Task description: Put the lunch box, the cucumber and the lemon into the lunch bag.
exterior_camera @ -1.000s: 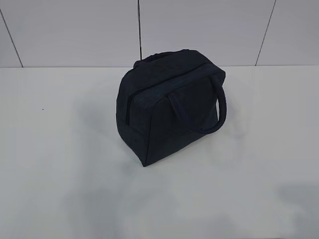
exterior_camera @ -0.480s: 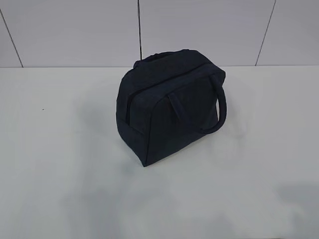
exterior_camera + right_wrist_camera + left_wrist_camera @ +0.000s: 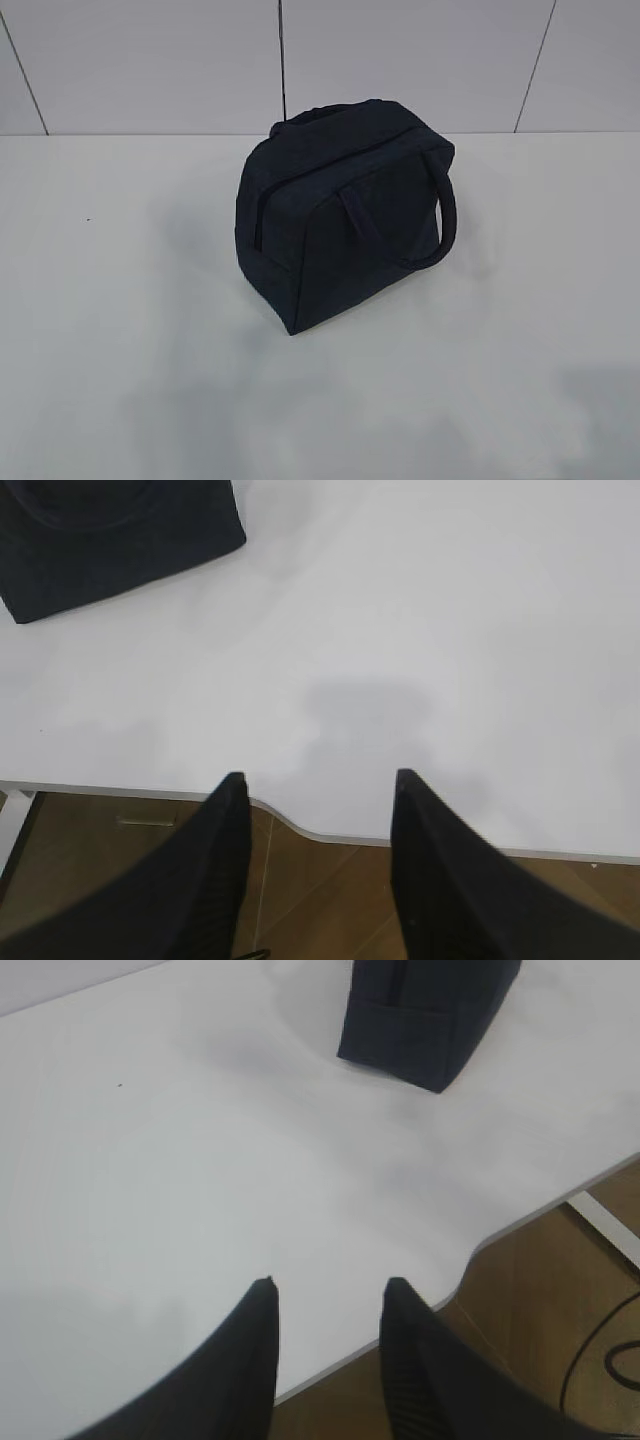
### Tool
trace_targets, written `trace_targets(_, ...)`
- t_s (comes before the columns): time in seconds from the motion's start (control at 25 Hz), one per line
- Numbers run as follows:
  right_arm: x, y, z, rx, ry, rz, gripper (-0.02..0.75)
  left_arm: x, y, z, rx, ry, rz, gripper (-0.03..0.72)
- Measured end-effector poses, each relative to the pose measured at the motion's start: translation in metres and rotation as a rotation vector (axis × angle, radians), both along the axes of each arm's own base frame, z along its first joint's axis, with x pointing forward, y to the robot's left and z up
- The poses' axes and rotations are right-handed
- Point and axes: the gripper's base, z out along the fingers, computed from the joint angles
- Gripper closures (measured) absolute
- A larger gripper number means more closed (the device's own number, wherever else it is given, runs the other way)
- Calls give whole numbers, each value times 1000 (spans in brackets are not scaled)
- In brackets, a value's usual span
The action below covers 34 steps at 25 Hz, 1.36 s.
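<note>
Just the lunch bag [image 3: 340, 215] here: boxy, dark navy, standing upright mid-table, zipped shut, loop handle drooping right.

Showing only a lower corner of the lunch bag [image 3: 410, 1030] in the left wrist view, the rest running off the top edge. Cutting the bag off likewise at the top left corner of the right wrist view, leaving one dark fabric corner. Hiding the bag's far side, its second handle and its contents in the exterior view. Cropping the fingers [image 3: 250, 1360] of the left gripper [image 3: 328, 1285] and those of the right gripper [image 3: 318, 776] at the bottom edges. Truncating a dark cable [image 3: 600, 1360] at the right edge.
</note>
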Motion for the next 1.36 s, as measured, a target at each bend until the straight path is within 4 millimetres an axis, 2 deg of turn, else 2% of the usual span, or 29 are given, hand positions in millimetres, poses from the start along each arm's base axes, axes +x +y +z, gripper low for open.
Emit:
trace_targets(0.28,0,0,0,2,-4,10,390,-2,-1,-1,-3,-20,179,445)
trace_targets(0.52,-1,-1,0,2,-3,52,390,-1,-1,-1,-2,-20,243,445)
trace_targets(1.36,0,-1,0,3,-2,56,390,-1,-1,-1,-2,-20,254,446)
